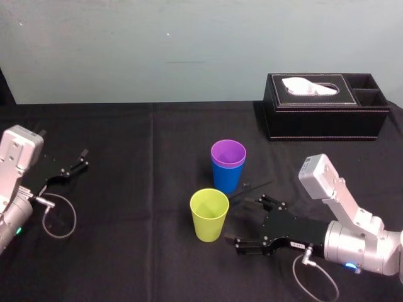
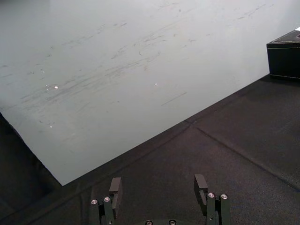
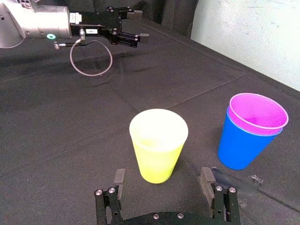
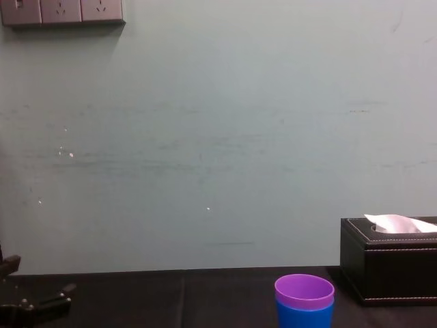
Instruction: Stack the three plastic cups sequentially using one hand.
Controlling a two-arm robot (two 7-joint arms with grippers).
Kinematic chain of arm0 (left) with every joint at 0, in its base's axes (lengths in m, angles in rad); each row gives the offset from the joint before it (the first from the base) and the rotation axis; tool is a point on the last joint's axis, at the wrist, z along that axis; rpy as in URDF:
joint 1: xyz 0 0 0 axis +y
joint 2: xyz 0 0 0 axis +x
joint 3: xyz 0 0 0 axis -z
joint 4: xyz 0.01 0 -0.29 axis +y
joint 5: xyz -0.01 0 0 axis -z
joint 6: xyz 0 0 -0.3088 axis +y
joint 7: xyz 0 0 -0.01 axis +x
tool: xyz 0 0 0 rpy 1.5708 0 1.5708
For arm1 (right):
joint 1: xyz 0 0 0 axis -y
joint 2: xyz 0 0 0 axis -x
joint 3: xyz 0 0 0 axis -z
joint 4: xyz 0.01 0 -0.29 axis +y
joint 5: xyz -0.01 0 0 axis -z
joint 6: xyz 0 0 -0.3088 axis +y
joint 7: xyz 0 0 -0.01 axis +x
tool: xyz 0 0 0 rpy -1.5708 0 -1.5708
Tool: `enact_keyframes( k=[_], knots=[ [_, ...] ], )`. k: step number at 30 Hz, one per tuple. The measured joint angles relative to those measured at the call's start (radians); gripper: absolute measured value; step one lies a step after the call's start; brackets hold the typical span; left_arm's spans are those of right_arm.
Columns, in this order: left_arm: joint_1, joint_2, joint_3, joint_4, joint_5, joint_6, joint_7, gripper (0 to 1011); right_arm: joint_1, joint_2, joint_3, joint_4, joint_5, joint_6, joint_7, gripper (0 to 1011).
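On the black-covered table (image 1: 138, 207), the purple cup (image 1: 228, 153) sits nested inside the blue cup (image 1: 227, 178), both upright near the middle, with the purple rim standing a little above the blue one. The yellow-green cup (image 1: 209, 214) stands upright on its own, just beside that pair and nearer the robot, apart from them. The right gripper (image 1: 243, 219) lies low over the cloth just to the right of the yellow-green cup, its slim black fingers spread wide and holding nothing. In the right wrist view the cup's base stands just ahead of the gap between the two fingertips, and neither finger touches the cup. The left gripper (image 1: 75, 162) is parked at the table's left side, well apart from the cups, its fingers also spread and empty. A black stitched tissue box (image 1: 324, 110) sits at the far right of the table against the pale wall (image 1: 157, 50), well behind the cups.
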Motion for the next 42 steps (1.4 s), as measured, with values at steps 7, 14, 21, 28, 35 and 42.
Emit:
enact_keyframes(
  k=[7, 14, 21, 28, 35, 42],
  knots=[
    [0.000, 0.000, 0.000, 0.000, 0.000, 0.000, 0.000, 1010, 0.018, -0.015, -0.012, 0.011, -0.003, 0.008, 0.002, 1003],
    [0.000, 0.000, 0.000, 0.000, 0.000, 0.000, 0.000, 1010, 0.039, -0.034, -0.029, 0.028, -0.011, 0.018, 0.002, 1003],
    [0.000, 0.000, 0.000, 0.000, 0.000, 0.000, 0.000, 1010, 0.056, -0.050, -0.042, 0.047, -0.015, 0.027, 0.001, 1003],
    [0.000, 0.000, 0.000, 0.000, 0.000, 0.000, 0.000, 1010, 0.077, -0.069, -0.057, 0.070, -0.025, 0.033, 0.001, 1003],
    [0.000, 0.000, 0.000, 0.000, 0.000, 0.000, 0.000, 1010, 0.093, -0.086, -0.068, 0.087, -0.030, 0.039, 0.001, 1003],
    [0.000, 0.000, 0.000, 0.000, 0.000, 0.000, 0.000, 1010, 0.108, -0.102, -0.074, 0.096, -0.034, 0.044, -0.005, 1003]
  ],
)
